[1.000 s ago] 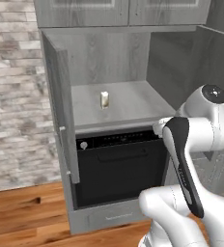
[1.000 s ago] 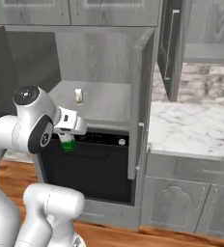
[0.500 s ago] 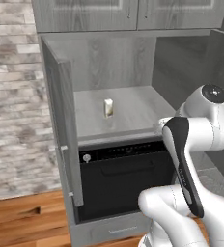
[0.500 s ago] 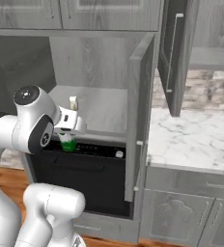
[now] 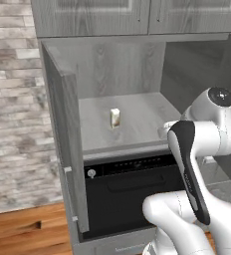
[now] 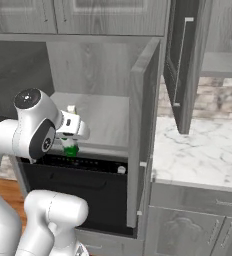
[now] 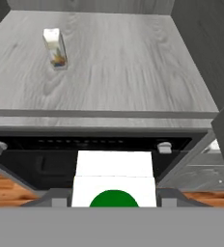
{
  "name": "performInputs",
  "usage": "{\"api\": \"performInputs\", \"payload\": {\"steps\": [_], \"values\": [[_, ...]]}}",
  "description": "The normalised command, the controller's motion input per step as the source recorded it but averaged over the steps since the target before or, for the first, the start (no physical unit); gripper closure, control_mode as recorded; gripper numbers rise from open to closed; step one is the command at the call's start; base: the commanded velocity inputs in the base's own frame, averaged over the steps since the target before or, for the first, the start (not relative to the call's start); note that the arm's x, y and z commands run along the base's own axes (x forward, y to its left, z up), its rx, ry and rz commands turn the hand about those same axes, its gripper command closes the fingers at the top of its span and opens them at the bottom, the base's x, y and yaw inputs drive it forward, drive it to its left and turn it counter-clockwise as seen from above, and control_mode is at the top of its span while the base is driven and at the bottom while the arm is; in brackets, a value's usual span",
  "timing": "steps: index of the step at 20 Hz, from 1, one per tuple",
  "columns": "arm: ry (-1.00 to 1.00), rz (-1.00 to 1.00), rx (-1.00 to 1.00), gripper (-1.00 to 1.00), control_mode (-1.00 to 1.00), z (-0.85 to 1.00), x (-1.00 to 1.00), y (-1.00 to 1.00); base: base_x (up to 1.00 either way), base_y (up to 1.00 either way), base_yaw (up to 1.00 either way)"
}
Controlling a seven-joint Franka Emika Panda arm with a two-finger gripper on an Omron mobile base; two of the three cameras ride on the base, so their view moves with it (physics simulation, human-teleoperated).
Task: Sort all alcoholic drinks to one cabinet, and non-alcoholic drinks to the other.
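Observation:
My gripper (image 6: 71, 142) is shut on a green and white carton (image 7: 114, 182), one of the non-alcoholic drinks, held in front of the black oven (image 7: 99, 144) just below the shelf's edge. From the right base view the carton (image 6: 69, 149) hangs under the white hand. A second, cream-yellow carton (image 7: 55, 47) stands upright on the grey shelf (image 7: 133, 72) of the narrow cabinet niche (image 5: 137, 124), toward its back left. The same cream-yellow carton (image 5: 115, 118) shows mid-shelf in the left base view, and as a small pale shape (image 6: 71, 108) behind my arm in the right one.
The niche's doors stand open on both sides, one at the left (image 5: 67, 149) and one at the right (image 6: 143, 135). A marble counter (image 6: 203, 150) lies to the right, with another open cabinet door (image 6: 183, 65) above it. A brick wall (image 5: 13, 99) is at the left.
The whole picture has shifted: the base has come nearer, so the niche and oven look larger. The green and white carton stays in my grip; the cream-yellow carton has not moved on its shelf.

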Motion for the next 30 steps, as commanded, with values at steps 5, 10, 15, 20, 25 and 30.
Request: {"api": "performInputs", "payload": {"steps": [5, 10, 15, 20, 25, 30], "values": [[0.00, 0.00, 0.00, 1.00, 1.00, 0.00, 0.00, 0.00, 0.37, 0.09, -0.01], [0.00, 0.00, 0.00, 1.00, 1.00, 0.00, 0.00, 0.00, 0.34, 0.07, -0.01], [0.00, 0.00, 0.00, 1.00, 1.00, 0.00, 0.00, 0.00, 0.30, 0.05, -0.01], [0.00, 0.00, 0.00, 1.00, 1.00, 0.00, 0.00, 0.00, 0.32, 0.04, -0.01], [0.00, 0.00, 0.00, 1.00, 1.00, 0.00, 0.00, 0.00, 0.34, 0.04, -0.01], [0.00, 0.00, 0.00, 1.00, 1.00, 0.00, 0.00, 0.00, 0.32, 0.05, 0.00]]}}
